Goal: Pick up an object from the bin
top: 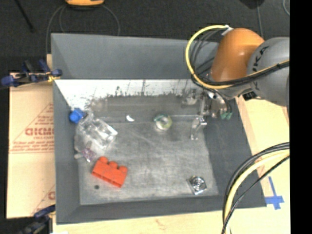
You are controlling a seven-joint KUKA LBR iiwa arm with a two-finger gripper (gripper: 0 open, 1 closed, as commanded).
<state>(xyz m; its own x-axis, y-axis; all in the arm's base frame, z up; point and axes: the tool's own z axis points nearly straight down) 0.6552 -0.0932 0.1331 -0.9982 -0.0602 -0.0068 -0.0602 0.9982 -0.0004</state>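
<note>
The gripper (197,129) hangs low over bare floor at the right of the bin (122,57), near its back wall. Whether the jaws are open or closed cannot be told. Nearest candidate: a pale greenish ball (162,122) just to its left, lying alone and so probably easy to reach. The red toy brick (109,171) lies well apart, front left.

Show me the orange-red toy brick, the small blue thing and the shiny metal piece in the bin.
orange-red toy brick (109,172): camera view, middle of its top face.
small blue thing (75,116): camera view, its centre.
shiny metal piece (197,184): camera view, its centre.
</note>
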